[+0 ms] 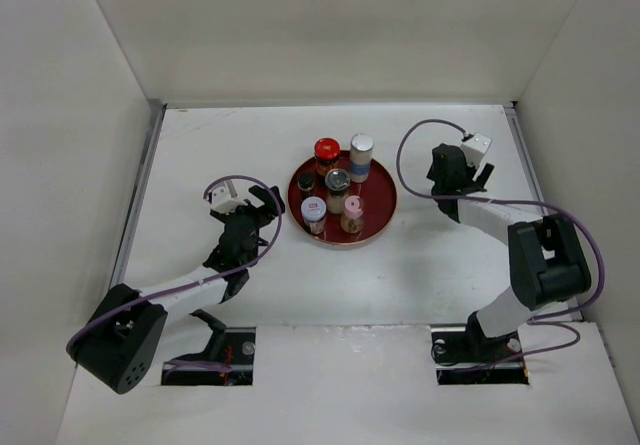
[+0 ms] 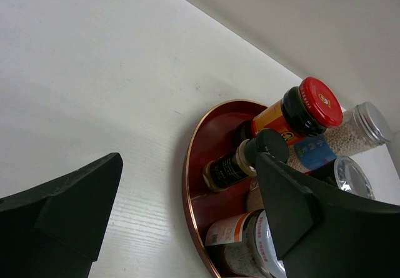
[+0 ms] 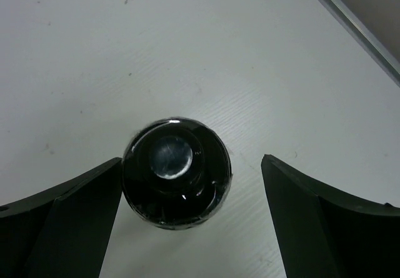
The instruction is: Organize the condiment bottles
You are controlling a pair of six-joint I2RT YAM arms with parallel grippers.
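Note:
Several condiment bottles stand on a round dark-red tray (image 1: 382, 187): a red-capped jar (image 1: 327, 150), a tall white shaker with a blue band (image 1: 361, 151), a small black-capped bottle (image 1: 306, 179), a grey-lidded jar (image 1: 337, 179), a white-lidded jar (image 1: 314, 207) and a pink-capped one (image 1: 352, 206). My left gripper (image 1: 272, 210) is open just left of the tray, with the tray rim (image 2: 186, 184) ahead of and below its fingers. My right gripper (image 3: 191, 160) is open above a black-capped bottle (image 3: 176, 173), which stands on the table to the right of the tray. That bottle touches the left finger, and the right finger stands apart from it.
White walls close in the table at the back and both sides. A metal strip (image 3: 356, 25) runs along the table's right edge, close to my right gripper (image 1: 447, 170). Both arm bases sit at the near edge.

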